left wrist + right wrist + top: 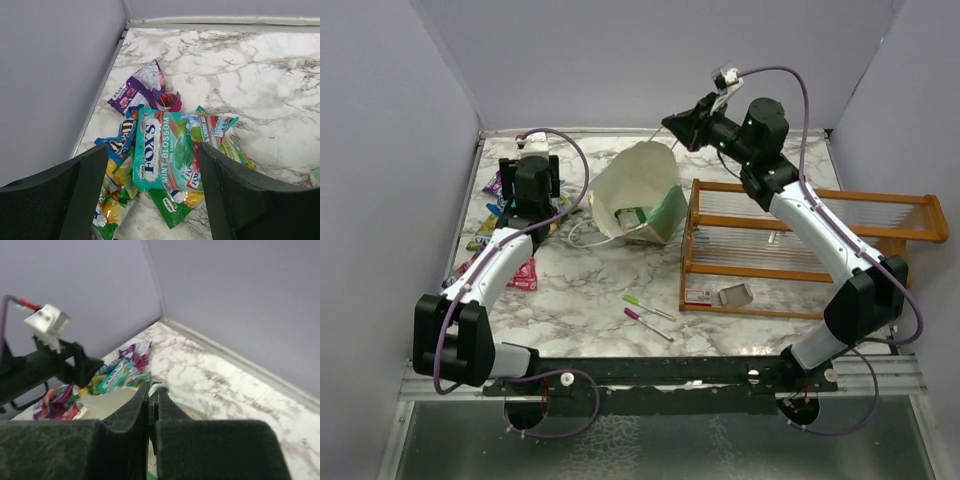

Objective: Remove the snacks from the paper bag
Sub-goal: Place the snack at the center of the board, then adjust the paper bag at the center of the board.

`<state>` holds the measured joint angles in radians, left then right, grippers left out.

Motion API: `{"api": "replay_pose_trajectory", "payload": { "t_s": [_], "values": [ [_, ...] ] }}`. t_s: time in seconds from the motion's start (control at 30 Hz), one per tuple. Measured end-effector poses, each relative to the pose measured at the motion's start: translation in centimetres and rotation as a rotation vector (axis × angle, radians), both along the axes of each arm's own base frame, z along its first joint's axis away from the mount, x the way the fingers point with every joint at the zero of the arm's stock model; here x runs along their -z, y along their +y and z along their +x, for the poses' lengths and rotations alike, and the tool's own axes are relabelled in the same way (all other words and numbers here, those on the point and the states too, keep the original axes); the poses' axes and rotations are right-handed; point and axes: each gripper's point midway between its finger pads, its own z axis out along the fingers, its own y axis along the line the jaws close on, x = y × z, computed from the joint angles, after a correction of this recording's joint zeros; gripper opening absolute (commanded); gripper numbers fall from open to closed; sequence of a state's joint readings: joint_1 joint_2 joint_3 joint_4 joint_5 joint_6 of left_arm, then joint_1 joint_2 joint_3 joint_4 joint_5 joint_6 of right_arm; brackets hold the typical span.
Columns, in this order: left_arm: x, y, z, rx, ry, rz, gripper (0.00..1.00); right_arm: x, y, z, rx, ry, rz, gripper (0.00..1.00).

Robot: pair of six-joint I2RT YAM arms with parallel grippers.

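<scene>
1. My left fingers (75,197) stand wide apart above the heap of small shiny snack packets (165,155) at the far-left corner of the marble-patterned table (260,75). They hold nothing. The teal mint-candy packet (162,145) lies flat on top of the heap, between them.
2. My right fingers (125,440) are closed tight on the string handle of the mint-green and white patterned paper bag (635,180). They do not grip the rim. The paper bag is tipped, with its cream mouth toward the left arm, just beside the orange wooden rack (800,250).
3. At least one green packet (632,217) shows deep inside the paper bag, so I judge the job unfinished.
4. Next, the left fingers should rise straight off the heap before turning, so no packet drags along.
5. They should enter the mouth low and spread, then pinch the packet by its edge, never the paper wall.
6. The right grip must hold firm. If it slips, the paper bag folds onto the reaching arm.
</scene>
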<state>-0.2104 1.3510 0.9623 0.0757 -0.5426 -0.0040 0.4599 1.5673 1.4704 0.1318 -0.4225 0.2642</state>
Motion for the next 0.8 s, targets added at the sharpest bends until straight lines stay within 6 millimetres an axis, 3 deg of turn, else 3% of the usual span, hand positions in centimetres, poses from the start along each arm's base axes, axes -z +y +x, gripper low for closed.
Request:
{"api": "replay_pose_trajectory", "payload": {
  "t_s": [0.13,0.23,0.3,0.4,0.57,0.63,0.73,0.8],
  "values": [
    [-1.0,0.2,-0.5,-0.006,-0.041,-0.003,0.80,-2.3,-1.7,2.9,0.040,-0.101,-0.014,0.01],
    [-1.1,0.4,-0.9,-0.007,-0.053,-0.002,0.93,-3.3,-2.1,4.6,0.019,-0.155,-0.051,0.02],
    [-1.2,0.4,-1.0,-0.008,-0.057,-0.001,0.94,-4.0,-1.5,5.4,-0.027,-0.185,-0.069,0.03],
    [-1.4,0.4,-1.0,-0.009,-0.064,-0.001,0.98,-3.5,0.3,4.5,-0.158,-0.190,-0.080,0.03],
    [-1.9,0.5,-1.2,-0.009,-0.078,-0.001,0.99,1.6,4.8,1.0,-0.411,-0.091,-0.106,0.01],
    [-2.0,0.4,-1.3,-0.003,-0.081,-0.004,0.99,5.3,7.0,-1.8,-0.530,-0.001,-0.119,0.01],
    [-2.6,-0.3,-1.7,0.032,-0.092,-0.038,0.99,9.9,8.7,-5.8,-0.670,0.130,-0.114,0.01],
    [-3.2,-1.1,-2.1,0.069,-0.108,-0.094,0.99,11.8,8.8,-7.7,-0.734,0.191,-0.110,0.02]
  ]
}}
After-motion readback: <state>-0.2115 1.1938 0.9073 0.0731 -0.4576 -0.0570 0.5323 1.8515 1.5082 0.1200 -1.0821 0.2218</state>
